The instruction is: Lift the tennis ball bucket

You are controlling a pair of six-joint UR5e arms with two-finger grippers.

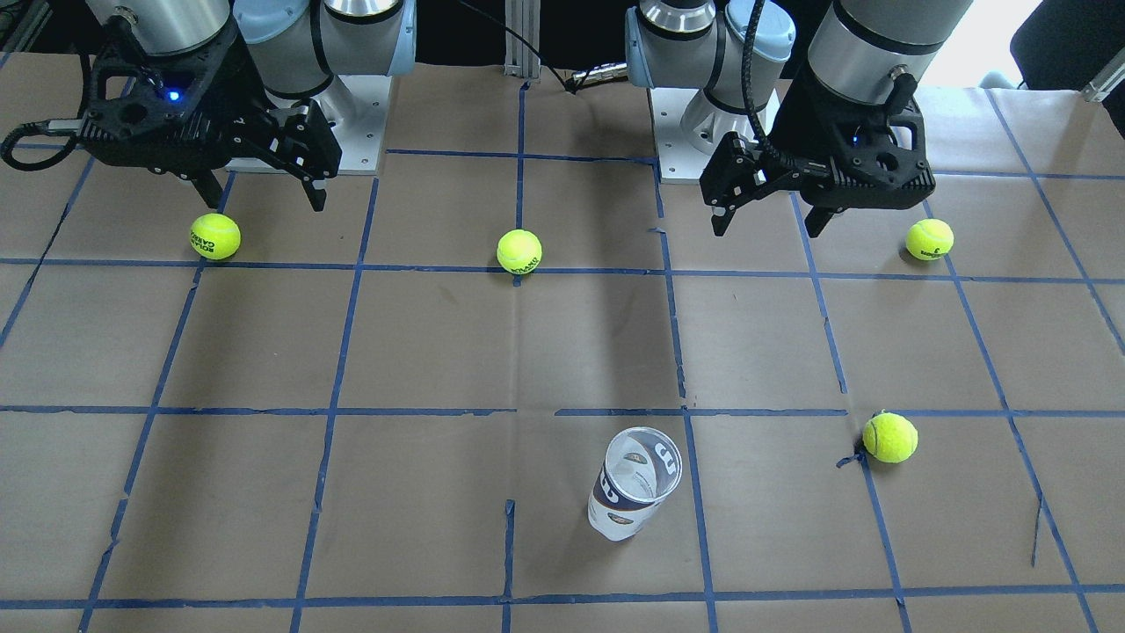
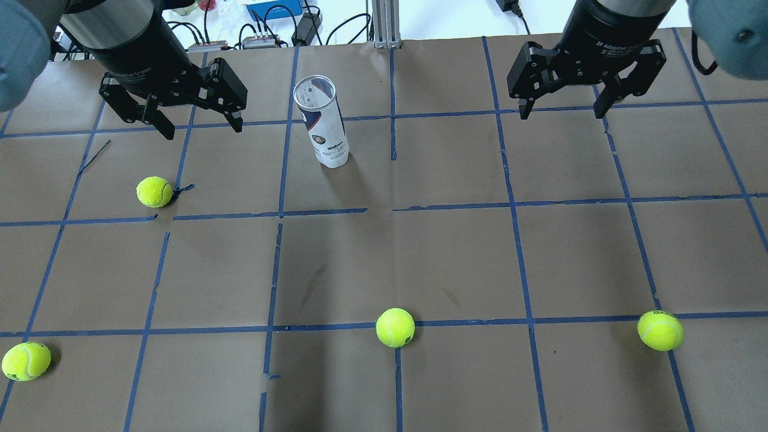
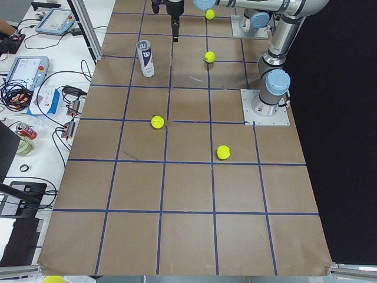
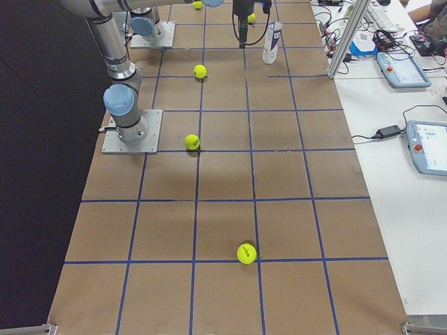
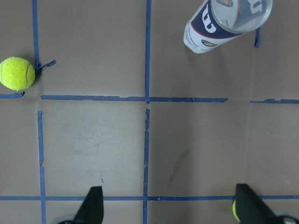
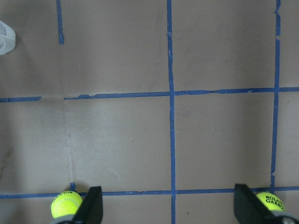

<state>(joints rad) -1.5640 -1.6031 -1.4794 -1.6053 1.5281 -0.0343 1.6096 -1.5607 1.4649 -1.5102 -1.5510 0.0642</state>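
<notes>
The tennis ball bucket [image 2: 324, 126] is a clear tube with a white and navy Wilson label. It stands upright and empty, its top open, on the far part of the table, as the front view [image 1: 635, 483] and the left wrist view [image 5: 224, 23] also show. My left gripper [image 2: 204, 131] hangs open and empty above the table, beside the tube on its left and apart from it. My right gripper [image 2: 562, 114] hangs open and empty well to the tube's right. Only the tube's base edge [image 6: 5, 39] shows in the right wrist view.
Several yellow-green tennis balls lie on the brown paper with its blue tape grid: one [image 2: 154, 191] near my left gripper, one [image 2: 395, 327] in the near middle, one [image 2: 660, 330] near right, one [image 2: 26, 361] near left. Cables and boxes [image 2: 273, 9] lie beyond the far edge.
</notes>
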